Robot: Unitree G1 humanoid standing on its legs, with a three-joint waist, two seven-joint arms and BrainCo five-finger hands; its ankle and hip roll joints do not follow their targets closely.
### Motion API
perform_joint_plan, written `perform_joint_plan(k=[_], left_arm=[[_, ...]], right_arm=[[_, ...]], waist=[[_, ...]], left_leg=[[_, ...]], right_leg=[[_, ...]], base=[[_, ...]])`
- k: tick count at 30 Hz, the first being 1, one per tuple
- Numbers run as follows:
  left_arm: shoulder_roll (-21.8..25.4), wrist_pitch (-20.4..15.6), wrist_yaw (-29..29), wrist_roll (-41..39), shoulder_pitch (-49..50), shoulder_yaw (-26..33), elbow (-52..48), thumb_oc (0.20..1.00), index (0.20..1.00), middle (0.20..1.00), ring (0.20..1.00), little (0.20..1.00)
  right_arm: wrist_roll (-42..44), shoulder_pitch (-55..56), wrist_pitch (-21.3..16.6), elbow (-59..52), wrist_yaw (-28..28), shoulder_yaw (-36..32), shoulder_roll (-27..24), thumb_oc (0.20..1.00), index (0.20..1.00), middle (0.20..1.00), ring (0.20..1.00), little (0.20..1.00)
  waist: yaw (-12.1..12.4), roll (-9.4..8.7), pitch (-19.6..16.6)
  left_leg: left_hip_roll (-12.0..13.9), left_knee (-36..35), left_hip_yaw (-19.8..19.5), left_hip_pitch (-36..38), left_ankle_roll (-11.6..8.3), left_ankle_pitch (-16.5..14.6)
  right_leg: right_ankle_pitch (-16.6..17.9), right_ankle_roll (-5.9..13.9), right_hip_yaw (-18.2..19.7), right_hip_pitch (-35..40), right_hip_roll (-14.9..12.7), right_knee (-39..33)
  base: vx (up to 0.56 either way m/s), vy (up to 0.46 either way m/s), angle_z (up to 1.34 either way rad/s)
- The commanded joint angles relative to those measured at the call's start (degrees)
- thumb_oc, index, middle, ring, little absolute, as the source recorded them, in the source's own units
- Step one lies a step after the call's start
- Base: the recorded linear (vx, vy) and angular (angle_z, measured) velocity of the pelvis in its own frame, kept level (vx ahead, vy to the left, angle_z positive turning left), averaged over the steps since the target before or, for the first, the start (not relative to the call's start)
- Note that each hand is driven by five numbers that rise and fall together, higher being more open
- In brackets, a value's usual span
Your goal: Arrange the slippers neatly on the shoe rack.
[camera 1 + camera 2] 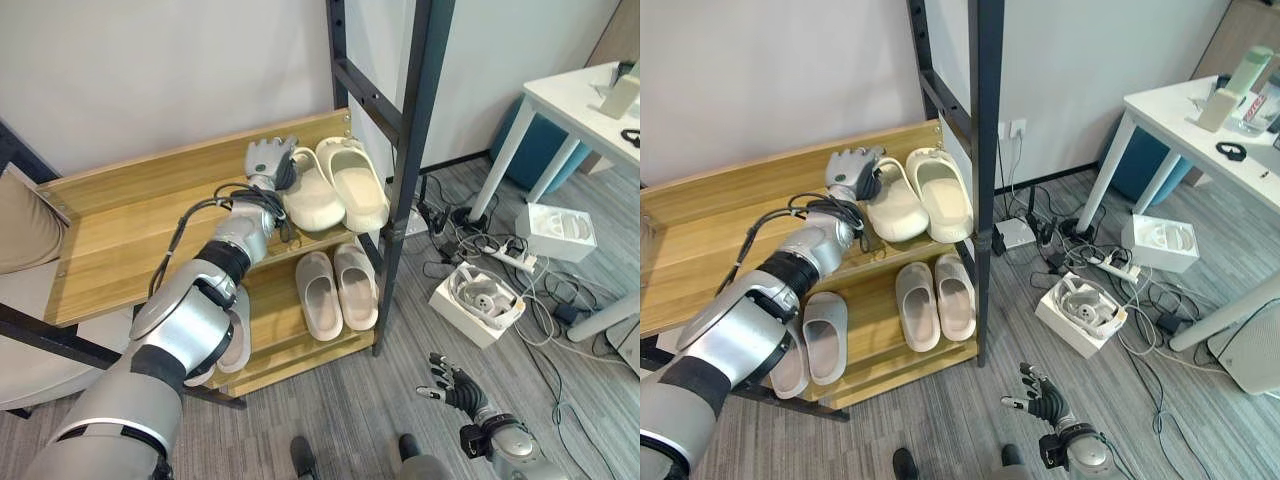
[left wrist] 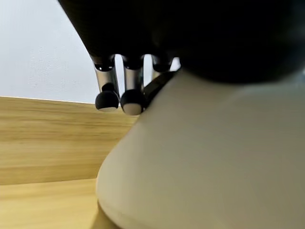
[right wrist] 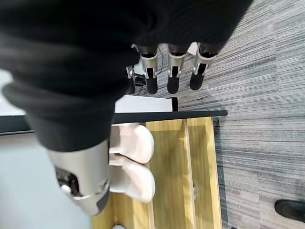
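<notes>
Left eye view, six slippers (image 1: 352,180) on shoe rack (image 1: 120,225), two cream, four pale; left hand (image 1: 268,160) curled around side edge of one; right hand (image 1: 452,384) spread, empty

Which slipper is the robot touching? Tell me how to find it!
Find the wooden shoe rack by the wall and its upper shelf. Two cream slippers sit there; it is the cream slipper with the robot's left hand on it, unlike its twin beside the black post.
</notes>
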Motion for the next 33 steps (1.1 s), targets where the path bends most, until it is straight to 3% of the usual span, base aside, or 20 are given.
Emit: perform_joint_plan(k=[1,2,3,4,11,22,32,33], left_arm=[[3.90,0.26,1.13,-1.60,-7.11,0.27,5.74,0.200,0.200,0.200,0.200,0.200],[3.91,0.26,1.13,-1.60,-7.12,0.27,5.74,0.200,0.200,0.200,0.200,0.200],[4.05,0.37,1.13,-0.93,-7.21,-0.12,5.38,0.457,0.457,0.457,0.457,0.457],[3.99,0.41,0.94,-0.56,-7.22,-0.36,5.22,1.000,1.000,1.000,1.000,1.000],[5.24,1.37,-0.22,3.13,-6.04,0.22,-3.99,1.000,1.000,1.000,1.000,1.000],[8.57,0.78,0.71,4.37,-0.03,7.06,-20.24,1.000,1.000,1.000,1.000,1.000],[8.73,-4.46,1.79,-2.13,12.00,16.98,-37.92,1.000,1.000,1.000,1.000,1.000],[7.74,-7.07,1.09,-7.56,15.69,19.52,-41.20,1.000,1.000,1.000,1.000,1.000]], right_arm=[[1.00,-2.56,-4.44,-3.77,-0.21,-1.22,1.42,1.000,1.000,1.000,1.000,1.000],[1.00,-2.58,-4.45,-3.75,-0.21,-1.21,1.43,1.000,1.000,1.000,1.000,1.000],[0.89,-2.51,-4.58,-3.53,-0.17,-1.07,1.51,1.000,1.000,1.000,1.000,1.000],[0.85,-2.52,-4.56,-3.40,-0.08,-0.98,1.57,1.000,1.000,1.000,1.000,1.000],[1.50,-2.21,-3.69,-2.51,-0.12,-1.45,3.16,1.000,1.000,1.000,1.000,1.000],[1.32,-2.55,-2.97,-0.81,0.09,-1.37,4.95,1.000,1.000,1.000,1.000,1.000],[1.08,-2.80,-2.60,0.93,0.02,-1.86,6.49,1.000,1.000,1.000,1.000,1.000],[1.05,-2.91,-2.36,1.31,-0.08,-2.26,7.25,1.000,1.000,1.000,1.000,1.000]], waist=[[0.33,-4.30,2.40],[0.33,-4.31,2.41],[0.49,-4.37,2.36],[0.57,-4.40,2.34],[2.46,-4.28,1.67],[4.66,-4.58,0.18],[6.49,-5.03,-0.97],[6.96,-5.15,-1.02]], left_leg=[[-0.01,-0.33,-0.68,7.03,-0.46,-8.88],[0.00,-0.33,-0.68,7.02,-0.47,-8.88],[0.00,-0.33,-0.72,7.04,-0.47,-8.96],[-0.01,-0.33,-0.80,7.06,-0.47,-9.01],[-0.41,-0.33,-1.65,8.08,-0.34,-9.70],[-0.95,-0.33,-2.90,8.15,-0.25,-9.77],[-1.15,-0.33,-3.97,8.48,-0.16,-9.75],[-1.24,-0.33,-4.15,8.50,-0.14,-9.64]], right_leg=[[2.15,1.44,-3.16,-3.51,1.06,-2.46],[2.16,1.44,-3.16,-3.51,1.06,-2.47],[2.15,1.42,-3.18,-3.38,1.08,-2.71],[2.15,1.39,-3.23,-3.26,1.09,-2.78],[1.53,1.23,-4.73,-0.86,0.78,-3.35],[1.94,1.13,-6.37,0.63,0.47,-4.34],[1.77,0.75,-7.17,1.59,0.52,-4.39],[1.82,0.69,-7.26,1.76,0.52,-4.41]], base=[[0.01,-0.005,-0.19],[0.02,-0.004,-0.14],[0.00,0.000,0.00],[0.00,0.000,0.00],[0.00,0.004,0.09],[-0.03,0.005,0.11],[0.00,-0.005,0.04],[-0.01,-0.004,0.03]])
